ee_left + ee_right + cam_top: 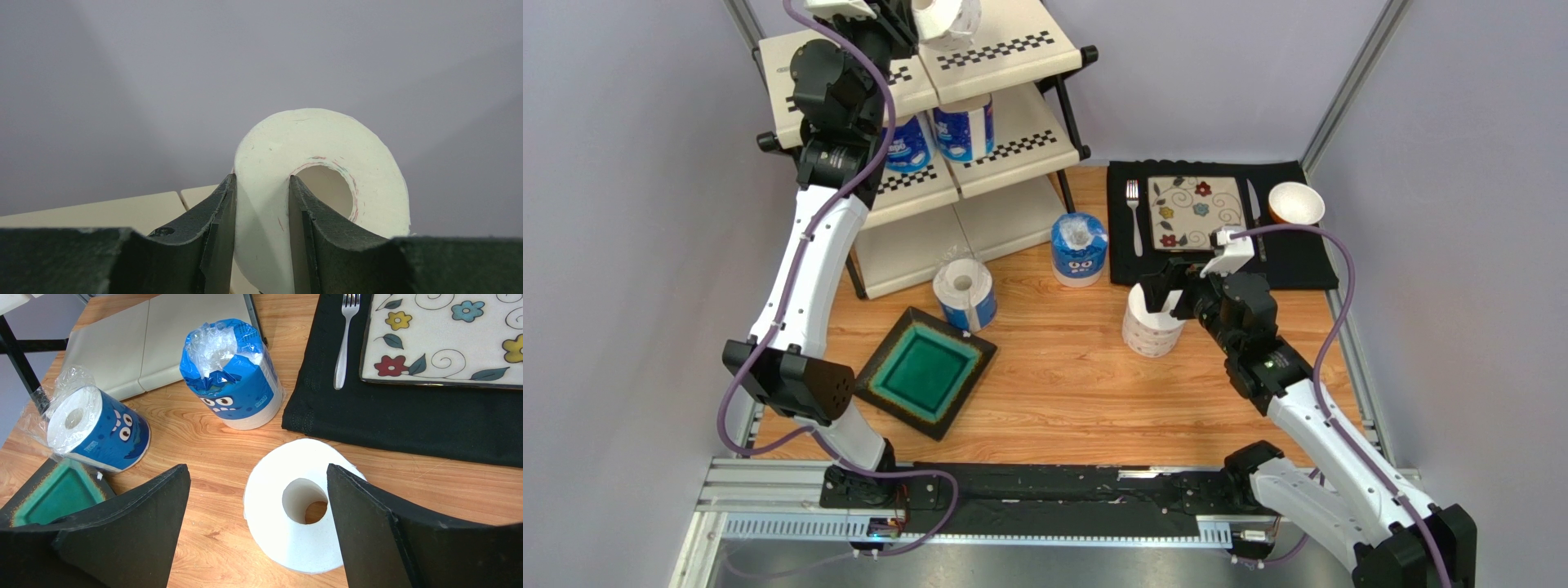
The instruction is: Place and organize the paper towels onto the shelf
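Note:
The shelf [1014, 55] stands at the far left. My left gripper [913, 15] is above its top tier, shut on a plain white paper towel roll [319, 147], with one finger inside the core and one outside. The top panel [110, 211] lies just below. Two blue-wrapped rolls [940, 137] stand on the middle tier. One blue-wrapped roll [236, 380] stands on the table and another [98, 432] also stands upright. My right gripper [258, 471] is open just above an upright plain white roll [276, 533], with one finger beside the roll's right edge.
A green square dish [925, 371] sits at the near left. A black placemat [1284, 257] at the far right holds a floral plate [442, 337], a fork [345, 337] and a cup [1296, 202]. The shelf's bottom tier [153, 337] lies behind the rolls.

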